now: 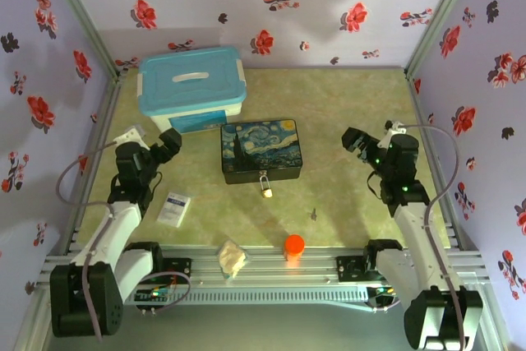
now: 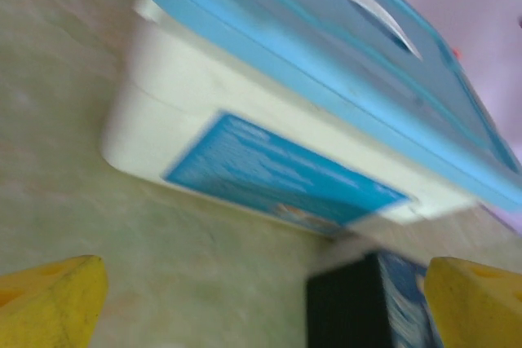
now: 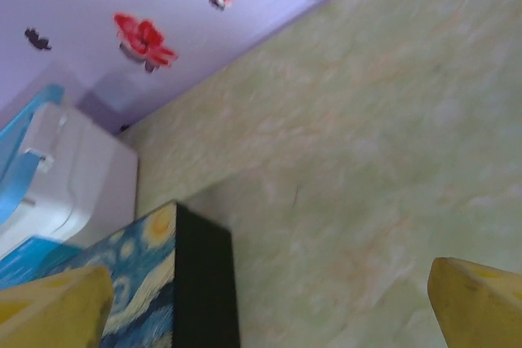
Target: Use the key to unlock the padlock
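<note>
Nearest: orange cap & crumpled pale wad, both at front edge of table, wad to the left of cap. White packet lies flat further left, near left arm.

Centre: painted tin, lid shut, night-sky print. Padlock sits at middle of tin's front side, shackle up against the tin, brass body on the table just in front. Whether shackle is locked: too small to tell. Key lies on bare table, right of padlock & nearer the front, apart from it, approx. betw. padlock and right arm.

Rear left: white box w/ blue lid, just behind the tin's left corner.

Left gripper: hovers left of tin, facing box; wrist view shows yellow fingers spread to both frame corners, nothing betw. them.

Right gripper: hovers right of tin, well apart from key; fingers likewise spread wide, holding nothing, w/ tin corner and bare table in the gap.
</note>
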